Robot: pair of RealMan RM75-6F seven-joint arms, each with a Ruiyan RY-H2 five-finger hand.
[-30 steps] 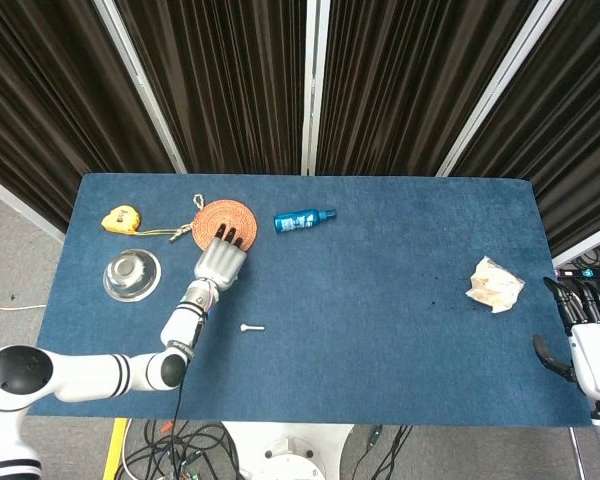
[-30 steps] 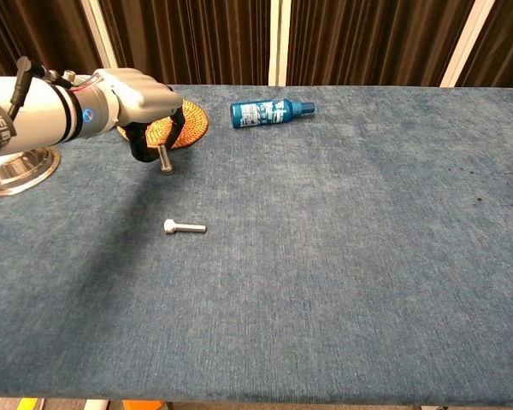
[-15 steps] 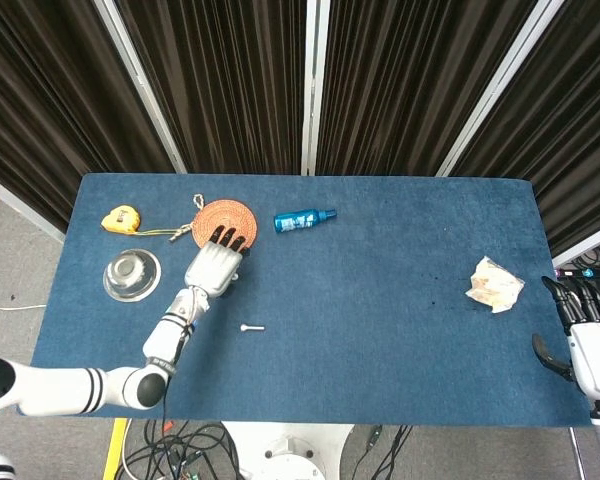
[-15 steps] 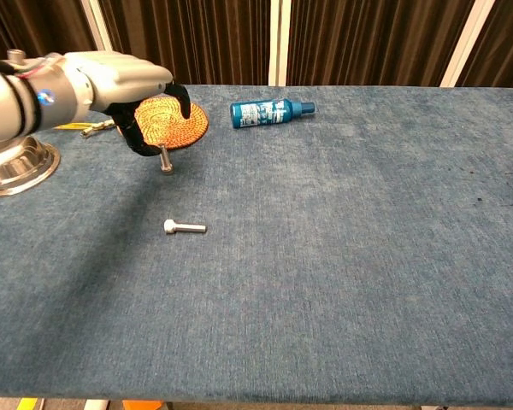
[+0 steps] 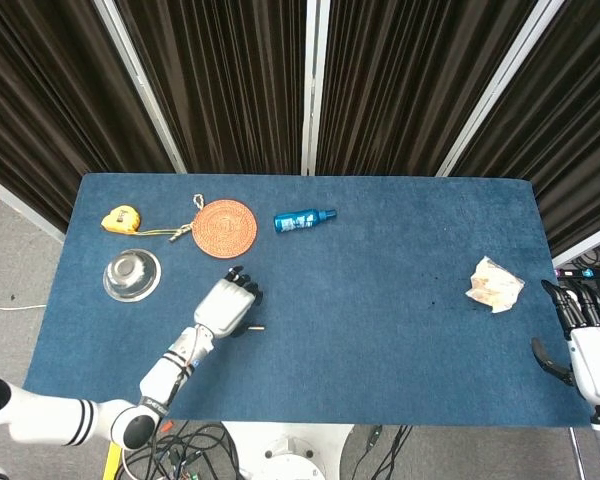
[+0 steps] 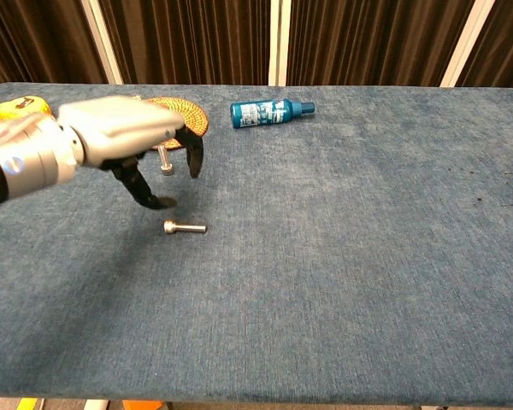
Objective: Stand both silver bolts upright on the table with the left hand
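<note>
Dark pleated curtains (image 5: 230, 80) (white-framed) behind blue table (image 5: 400, 340).

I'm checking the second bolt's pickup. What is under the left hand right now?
In the chest view the left hand hovers open above the lying silver bolt, with the upright bolt behind it. In the head view the hand covers most of the lying bolt.

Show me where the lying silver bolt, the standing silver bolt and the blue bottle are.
Lying silver bolt (image 6: 185, 227), chest view, mid-shaft.
Standing silver bolt (image 6: 164, 160), chest view, on its shaft.
Blue bottle (image 6: 265, 111), chest view, on its label.
</note>
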